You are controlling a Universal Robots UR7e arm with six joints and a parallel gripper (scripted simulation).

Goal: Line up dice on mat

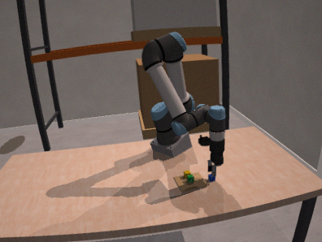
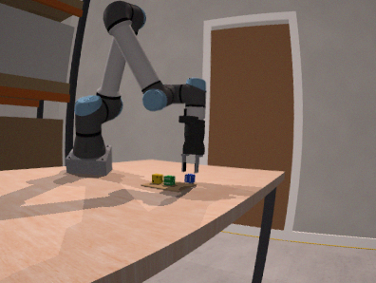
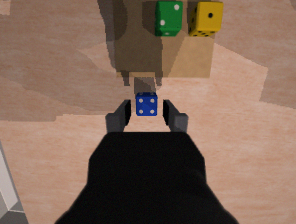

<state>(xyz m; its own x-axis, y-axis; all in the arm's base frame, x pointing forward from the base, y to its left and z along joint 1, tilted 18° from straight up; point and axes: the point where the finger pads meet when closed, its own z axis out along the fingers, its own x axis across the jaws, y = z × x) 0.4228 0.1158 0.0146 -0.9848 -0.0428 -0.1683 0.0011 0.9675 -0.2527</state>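
Note:
The blue die (image 1: pixel 211 178) (image 2: pixel 190 179) (image 3: pixel 146 105) shows four on top and lies on the bare table just beyond one edge of the mat (image 1: pixel 179 181) (image 2: pixel 179 189) (image 3: pixel 187 64). My gripper (image 1: pixel 211 172) (image 2: pixel 190 171) (image 3: pixel 146 107) is open above the blue die, pointing down. In the wrist view the die shows between the fingers, with a gap on both sides. The green die (image 1: pixel 190 179) (image 2: pixel 169 180) (image 3: pixel 168 16) shows two on top and sits on the mat. The yellow die (image 1: pixel 187 174) (image 2: pixel 157 179) (image 3: pixel 208 16) shows one on top and sits beside the green one, also on the mat.
The robot's base (image 1: pixel 171 147) (image 2: pixel 89 166) stands on the table (image 1: pixel 102 207) (image 2: pixel 57 237) behind the mat. Arm shadows fall across the table and the mat. The front table edge runs past the mat. A rack and boxes stand behind the table.

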